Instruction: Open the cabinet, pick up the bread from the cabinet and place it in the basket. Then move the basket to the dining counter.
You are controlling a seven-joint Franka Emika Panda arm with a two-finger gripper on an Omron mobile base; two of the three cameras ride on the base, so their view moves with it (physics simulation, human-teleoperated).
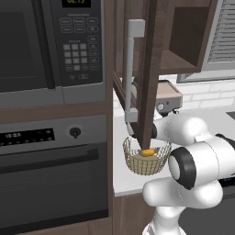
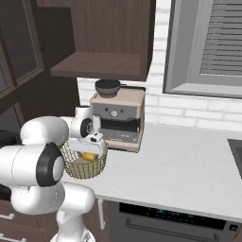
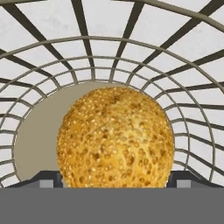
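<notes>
The bread (image 3: pixel 116 138), a seeded golden bun, is seen up close in the hand view, held in the basket (image 3: pixel 39 131) between the fingers of the gripper (image 3: pixel 114 179), which still grips it. In the left base view the basket (image 1: pixel 146 158) is set on the counter (image 1: pixel 120 176) behind the open cabinet (image 1: pixel 148 69) door. Microwave digits are blurred.

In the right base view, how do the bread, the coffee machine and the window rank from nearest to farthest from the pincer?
1. Bread: right at the pincer, inside the basket.
2. Coffee machine: behind, against the brick wall.
3. Window: far right, high above the counter.
</notes>
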